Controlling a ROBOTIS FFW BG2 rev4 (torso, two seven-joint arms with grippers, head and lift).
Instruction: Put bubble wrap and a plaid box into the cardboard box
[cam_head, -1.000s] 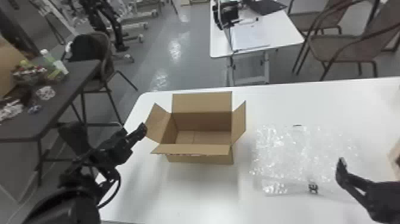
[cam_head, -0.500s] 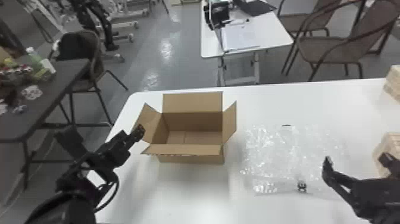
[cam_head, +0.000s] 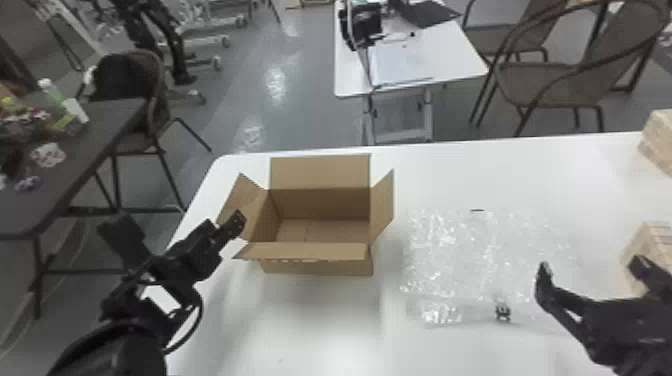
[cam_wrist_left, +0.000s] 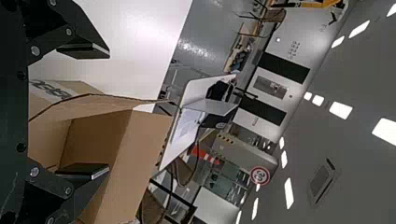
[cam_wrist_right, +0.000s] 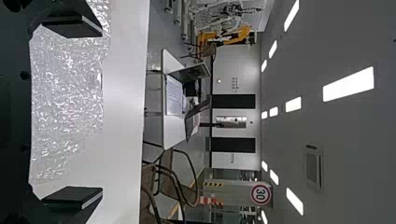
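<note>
Cardboard box (cam_head: 320, 268), mouth up, lengthwise left-right

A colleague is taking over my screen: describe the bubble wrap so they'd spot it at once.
On the white table, find the open cardboard box, then look to its right in the head view. The bubble wrap lies there as a flat, glossy sheet. It is see-through, whereas the cardboard box is opaque brown.
</note>
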